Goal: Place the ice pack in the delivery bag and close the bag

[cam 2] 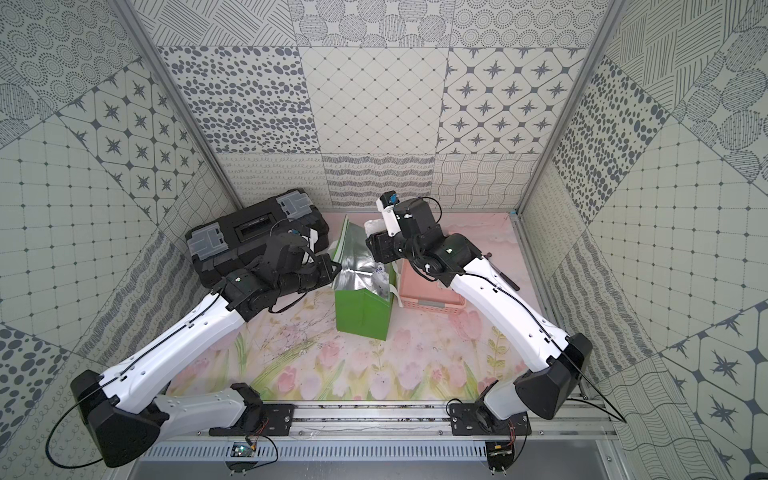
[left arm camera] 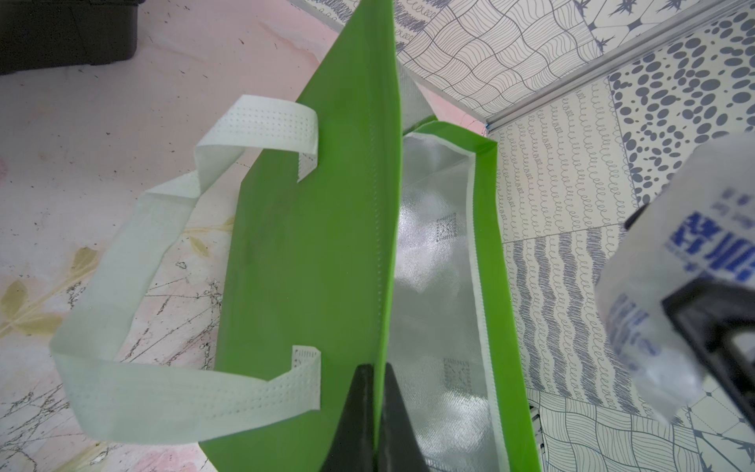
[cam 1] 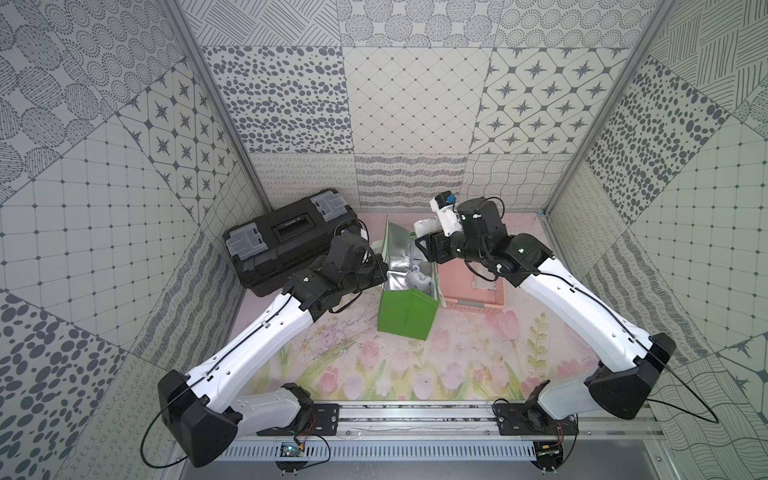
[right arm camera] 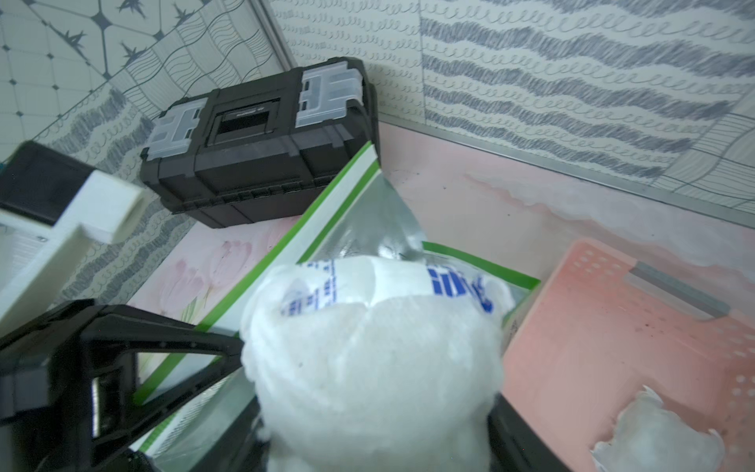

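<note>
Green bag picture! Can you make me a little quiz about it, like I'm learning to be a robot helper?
1. True or false: the left gripper is pinching the wall of the delivery bag.
2. Pick one: what does the right gripper hold? A) an ice pack B) the black toolbox C) the pink basket
3. Fill in the gap: the lining inside the bag is shiny ____.

Key: 1 true; 2 A; 3 silver.
</note>
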### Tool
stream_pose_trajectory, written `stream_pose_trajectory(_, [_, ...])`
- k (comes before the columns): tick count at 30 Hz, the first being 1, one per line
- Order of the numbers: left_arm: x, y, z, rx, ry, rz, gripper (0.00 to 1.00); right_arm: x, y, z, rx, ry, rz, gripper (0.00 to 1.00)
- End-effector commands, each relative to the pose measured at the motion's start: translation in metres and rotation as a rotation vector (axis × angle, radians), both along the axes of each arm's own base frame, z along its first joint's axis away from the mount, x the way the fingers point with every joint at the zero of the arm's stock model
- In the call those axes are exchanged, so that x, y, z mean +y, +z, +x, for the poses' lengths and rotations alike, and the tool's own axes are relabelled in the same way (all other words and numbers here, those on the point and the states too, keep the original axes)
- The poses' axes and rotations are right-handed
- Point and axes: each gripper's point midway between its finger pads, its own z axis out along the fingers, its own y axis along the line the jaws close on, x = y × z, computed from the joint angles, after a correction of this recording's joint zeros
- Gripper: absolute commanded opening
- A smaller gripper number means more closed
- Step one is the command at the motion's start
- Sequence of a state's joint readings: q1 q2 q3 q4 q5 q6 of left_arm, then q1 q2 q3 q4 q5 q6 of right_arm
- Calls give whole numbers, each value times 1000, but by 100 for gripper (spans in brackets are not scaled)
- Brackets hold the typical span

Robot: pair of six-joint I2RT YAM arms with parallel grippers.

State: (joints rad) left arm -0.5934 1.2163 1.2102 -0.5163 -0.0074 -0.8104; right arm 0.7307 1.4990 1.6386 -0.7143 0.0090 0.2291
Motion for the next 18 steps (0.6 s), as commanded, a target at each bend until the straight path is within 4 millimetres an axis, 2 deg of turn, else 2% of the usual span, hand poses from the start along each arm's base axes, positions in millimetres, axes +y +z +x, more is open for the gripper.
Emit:
stream_pose_trajectory(1, [-5,12,3,-39,-20,-16,0,23,-24,9,32,3,-41,58])
stream_pose_trajectory(4, [-4,12,2,-40,-18,-15,0,29,-27,10,39,9,-63,74])
stream_pose_trajectory(6, [-4,11,2,-39,-16,-14,0,22,-16,10,19,-14,-72,85])
stream_pose_trajectory(9, [-4,12,3,-44,-18,-9,0,3,4,9,-26,-47,-86,92])
stream_pose_trajectory(11, [-3,12,5,-47,-15,1,0,-19,18,9,-48,-98,-84,93])
stream_pose_trajectory(14, [-2,12,5,-50,-14,10,0,-61,20,15,-52,-200,-86,93])
stream_pose_trajectory(18, [-2,12,6,-52,-15,15,0,-116,-21,25,37,-331,-141,93])
